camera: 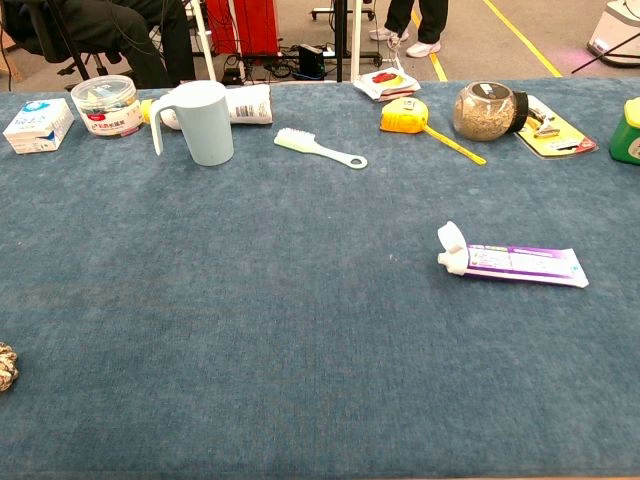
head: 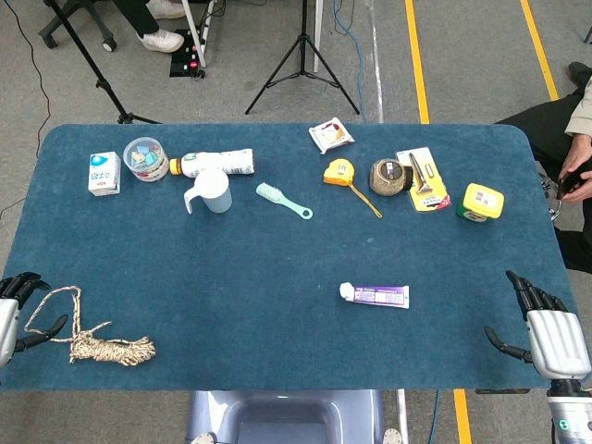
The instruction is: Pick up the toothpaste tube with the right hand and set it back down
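Observation:
The toothpaste tube (head: 375,294) (camera: 512,261) lies flat on the blue table, white cap to the left and purple-and-white body to the right, right of centre. My right hand (head: 546,328) hovers over the table's front right corner with its fingers spread and nothing in it, well to the right of the tube. At the front left edge my left hand (head: 13,310) is partly cut off, fingers apart and empty, beside a coil of rope (head: 88,338). The chest view shows neither hand.
Along the far side stand a white carton (head: 104,173), a clear tub (head: 145,158), a white bottle (head: 217,163), a pale blue mug (head: 211,191), a green brush (head: 282,200), a yellow tape measure (head: 340,172), a jar (head: 390,176) and a green-and-yellow tub (head: 479,203).

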Tool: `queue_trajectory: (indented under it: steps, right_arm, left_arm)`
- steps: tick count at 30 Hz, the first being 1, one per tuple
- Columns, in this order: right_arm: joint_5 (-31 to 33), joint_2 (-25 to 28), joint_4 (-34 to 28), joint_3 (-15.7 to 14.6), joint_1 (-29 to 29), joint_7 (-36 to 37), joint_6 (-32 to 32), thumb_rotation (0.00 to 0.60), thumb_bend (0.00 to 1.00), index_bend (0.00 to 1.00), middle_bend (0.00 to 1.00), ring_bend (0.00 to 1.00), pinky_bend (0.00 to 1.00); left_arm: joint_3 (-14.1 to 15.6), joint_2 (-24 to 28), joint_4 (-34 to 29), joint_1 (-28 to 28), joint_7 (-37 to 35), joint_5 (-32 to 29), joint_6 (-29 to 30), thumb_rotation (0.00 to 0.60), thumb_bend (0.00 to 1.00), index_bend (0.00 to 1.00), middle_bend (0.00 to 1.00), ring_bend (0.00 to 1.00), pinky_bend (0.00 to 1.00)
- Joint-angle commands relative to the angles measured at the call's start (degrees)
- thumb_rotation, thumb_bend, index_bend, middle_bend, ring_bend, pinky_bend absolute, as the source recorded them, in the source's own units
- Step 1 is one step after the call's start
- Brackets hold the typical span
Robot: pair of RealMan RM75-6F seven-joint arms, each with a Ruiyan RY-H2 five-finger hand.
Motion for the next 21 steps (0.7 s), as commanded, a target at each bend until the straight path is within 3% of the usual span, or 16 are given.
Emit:
queue_trajectory:
  steps: [1,21]
  right_arm:
    - [0.2,0.0,0.0,0.1,0.0,0.1,-0.1,0.367,0.34,0.03,0.18,0.26,0.3]
    - [-0.4,-0.7,0.5,0.1,0.7,1.9,-1.1,0.37,0.34,0.04,0.2,0.27,0.31]
  left_arm:
    - [0.0,0.0,0.0,-0.1,0.1,0.0,-0.1,0.408,0.2,0.36,0.3,0.28,0.35]
    - [-0.7,0.6,-1.2,-0.8,0.8,0.4,-0.2,0.409,0.2,0.36,0.3,0.28,0.35]
